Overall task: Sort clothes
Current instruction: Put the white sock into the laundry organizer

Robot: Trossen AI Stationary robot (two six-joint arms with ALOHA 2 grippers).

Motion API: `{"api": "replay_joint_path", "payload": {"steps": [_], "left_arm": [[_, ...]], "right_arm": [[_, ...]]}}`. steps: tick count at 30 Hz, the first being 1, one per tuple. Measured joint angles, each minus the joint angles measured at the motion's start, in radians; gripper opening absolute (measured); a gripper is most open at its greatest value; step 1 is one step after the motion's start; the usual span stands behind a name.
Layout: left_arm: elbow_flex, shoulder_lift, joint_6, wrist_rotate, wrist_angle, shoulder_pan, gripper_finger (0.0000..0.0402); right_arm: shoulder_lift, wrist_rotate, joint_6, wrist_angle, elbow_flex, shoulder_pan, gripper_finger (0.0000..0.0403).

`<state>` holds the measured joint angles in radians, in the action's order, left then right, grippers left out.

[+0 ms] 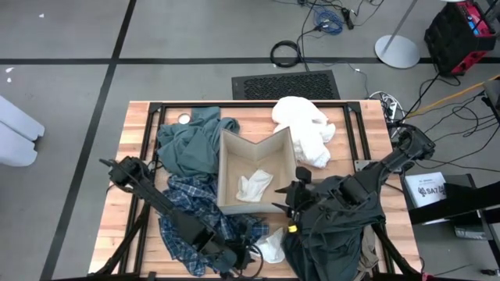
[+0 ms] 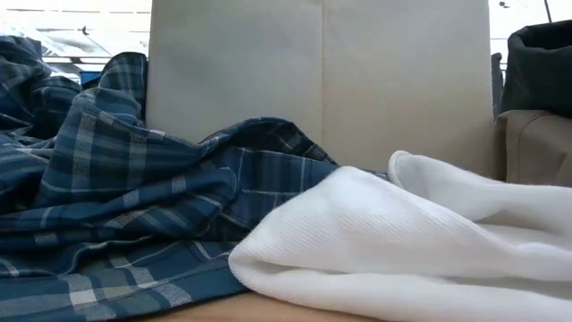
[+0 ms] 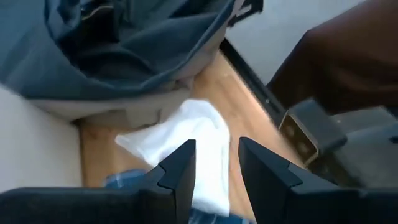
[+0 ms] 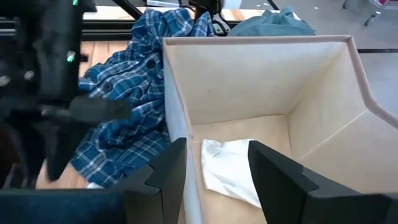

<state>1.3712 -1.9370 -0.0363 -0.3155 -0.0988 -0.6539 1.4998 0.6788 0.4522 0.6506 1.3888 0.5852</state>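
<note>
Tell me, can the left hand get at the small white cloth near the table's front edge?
Probably yes. The left hand hangs open just over the small white cloth, with nothing lying between them.

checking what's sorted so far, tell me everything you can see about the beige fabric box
The beige fabric box is square and open-topped, with stiff upright walls of woven-looking cloth; its far wall shows a centre crease. It stands near the middle of the table. One small white garment lies crumpled on its floor. The teal-green garment and the blue-and-white plaid garment press against its outside, and the right gripper, jaws open and empty, sits at its near corner.
</note>
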Motion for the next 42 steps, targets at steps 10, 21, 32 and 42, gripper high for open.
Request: {"api": "replay_joint_path", "payload": {"steps": [10,21,32,42], "left_arm": [[0.003,-0.119,0.027,0.267,0.084,0.123,0.0132],[0.013,-0.119,-0.088,0.321,-0.081,0.149,0.0132],[0.013,-0.143,-0.108,0.326,-0.075,0.161,0.0132],[0.013,-0.163,-0.102,0.365,-0.064,0.169,0.0118]], "right_arm": [[0.0,0.0,0.003,0.007,0.0,-0.009,0.016],[0.0,0.0,0.007,0.013,0.0,-0.008,0.016],[0.007,0.0,0.008,0.012,0.001,-0.008,0.016],[0.037,0.0,0.001,0.013,0.001,-0.01,0.016]]}}
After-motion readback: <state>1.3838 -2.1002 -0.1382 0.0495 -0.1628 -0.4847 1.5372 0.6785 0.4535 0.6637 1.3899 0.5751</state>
